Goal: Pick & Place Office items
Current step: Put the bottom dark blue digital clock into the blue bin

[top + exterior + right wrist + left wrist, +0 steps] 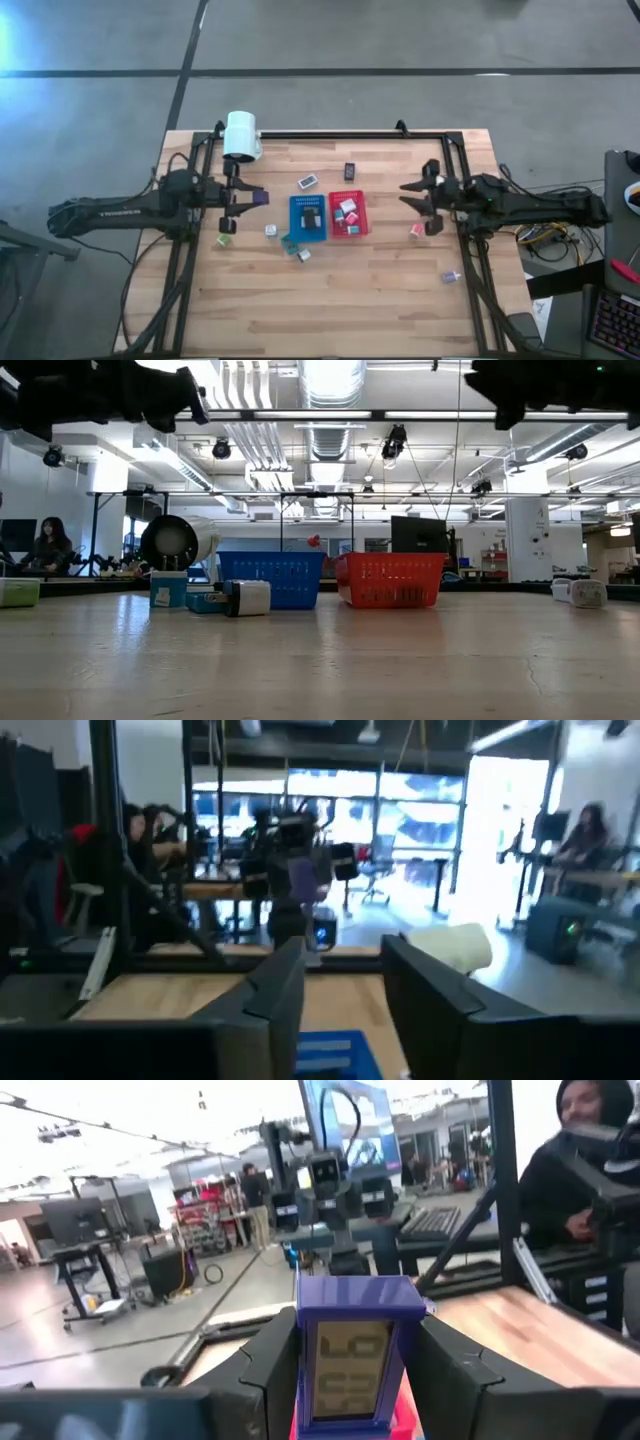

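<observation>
Left gripper [252,199] raised above table [380,300], left of blue plastic basket [296,229]; jaws clamped on purple rectangular block with pale numbered face [353,1363], held upright between both fingers [272,1370]. Right gripper [411,194] raised right of red plastic basket [361,229]; fingers parted, nothing between them. Small pink-red block [416,231] on table just beside and below right gripper, untouched. Other small office items [303,254] scattered near baskets, some lying inside.
</observation>
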